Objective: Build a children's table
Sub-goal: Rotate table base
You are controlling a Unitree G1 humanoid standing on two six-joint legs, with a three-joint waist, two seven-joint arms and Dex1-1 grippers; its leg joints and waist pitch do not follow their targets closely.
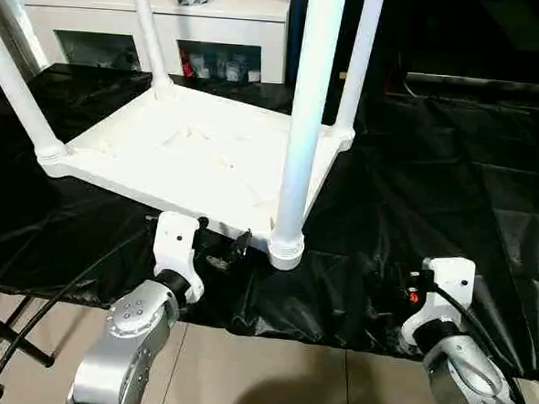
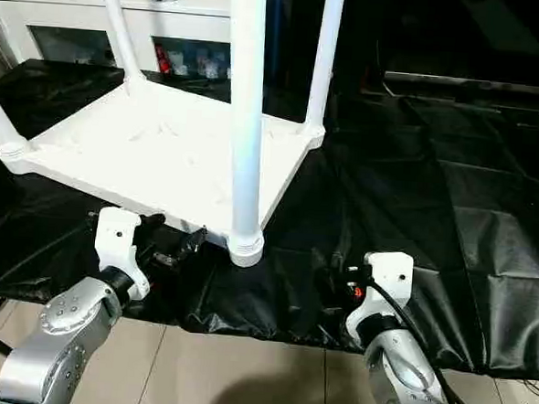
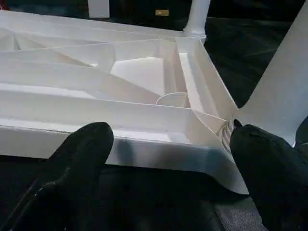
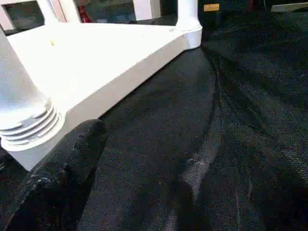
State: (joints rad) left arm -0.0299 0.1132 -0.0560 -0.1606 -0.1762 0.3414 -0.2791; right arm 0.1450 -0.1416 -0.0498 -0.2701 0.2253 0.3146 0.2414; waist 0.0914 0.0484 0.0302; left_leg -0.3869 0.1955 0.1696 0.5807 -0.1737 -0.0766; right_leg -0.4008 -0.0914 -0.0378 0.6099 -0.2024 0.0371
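The two silver forearms rise nearest. Beyond them the children's table (image 1: pixel 199 152) lies upside down on the black sheet (image 1: pixel 436 176), four legs up. The left gripper (image 3: pixel 168 159) gapes wide at the table's near edge; the right gripper (image 1: pixel 401 288), wide too, sits right of the near corner leg (image 1: pixel 306 122), holding nothing.

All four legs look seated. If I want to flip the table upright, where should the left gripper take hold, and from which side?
Probably the near leg, just above its socket. It stands upright and round, so the open left gripper, already low at the table top's near edge, could come in level from the robot's side and close across it.
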